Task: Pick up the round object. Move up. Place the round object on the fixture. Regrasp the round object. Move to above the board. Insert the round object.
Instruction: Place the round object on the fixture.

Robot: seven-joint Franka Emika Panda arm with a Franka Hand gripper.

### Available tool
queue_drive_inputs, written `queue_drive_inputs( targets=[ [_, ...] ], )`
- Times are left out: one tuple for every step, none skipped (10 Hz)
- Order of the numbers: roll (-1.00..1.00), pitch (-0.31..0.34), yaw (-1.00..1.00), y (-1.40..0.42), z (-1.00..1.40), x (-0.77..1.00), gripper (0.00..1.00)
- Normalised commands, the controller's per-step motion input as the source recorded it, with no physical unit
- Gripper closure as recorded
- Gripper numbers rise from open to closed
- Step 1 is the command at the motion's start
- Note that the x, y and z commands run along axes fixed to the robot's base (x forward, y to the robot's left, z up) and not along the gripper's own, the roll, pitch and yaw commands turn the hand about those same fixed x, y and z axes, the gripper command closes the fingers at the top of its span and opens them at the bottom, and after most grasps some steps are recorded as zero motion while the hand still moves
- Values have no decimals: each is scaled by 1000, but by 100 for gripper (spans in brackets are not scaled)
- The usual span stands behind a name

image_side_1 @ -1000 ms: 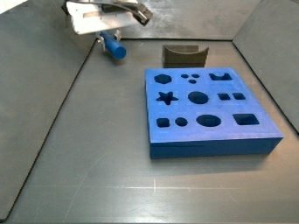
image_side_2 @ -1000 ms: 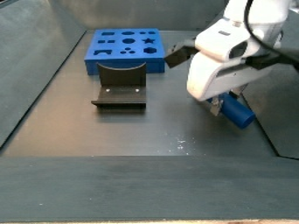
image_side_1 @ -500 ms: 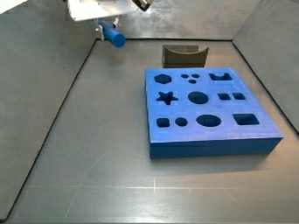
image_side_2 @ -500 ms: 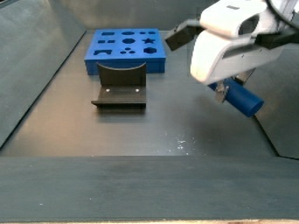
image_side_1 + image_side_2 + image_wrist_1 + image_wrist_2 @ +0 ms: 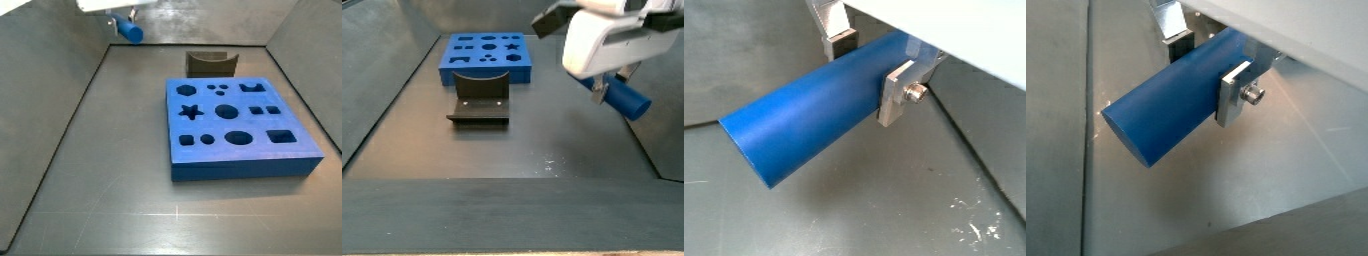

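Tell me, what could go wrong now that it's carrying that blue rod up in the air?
The claw grips the blue rod near its middle, so both ends stick out sideways; it might tilt or slip. The notch in the small dark block looks shallow, so a skewed rod could miss it and roll away across the floor.

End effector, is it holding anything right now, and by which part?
Yes. The end effector grips the round object, a blue peg, near its middle; both ends stick out free. It hangs clear above the floor, away from the fixture.
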Motion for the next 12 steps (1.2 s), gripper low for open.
queue_drive_inputs(
  targets=[
    [29, 41, -1, 8, 1000, -19, 100],
    [42, 47, -7, 11, 1000, -24, 100],
    [51, 52, -11, 14, 1000, -27, 100],
    [66, 62, -14, 22, 1000, -31, 100],
    [73, 71, -10, 20, 881, -29, 100],
    [78, 78, 0, 15, 712, -18, 100],
    [80, 83, 6, 15, 627, -15, 100],
    [86, 94, 14, 11, 408, -5, 100],
    [84, 98, 16, 9, 319, -5, 100],
    [78, 97, 22, 8, 186, -3, 100],
    [49, -77, -1000, -142, -34, 1000, 100],
    [44, -75, -1000, -140, -49, 1000, 100]
  ],
)
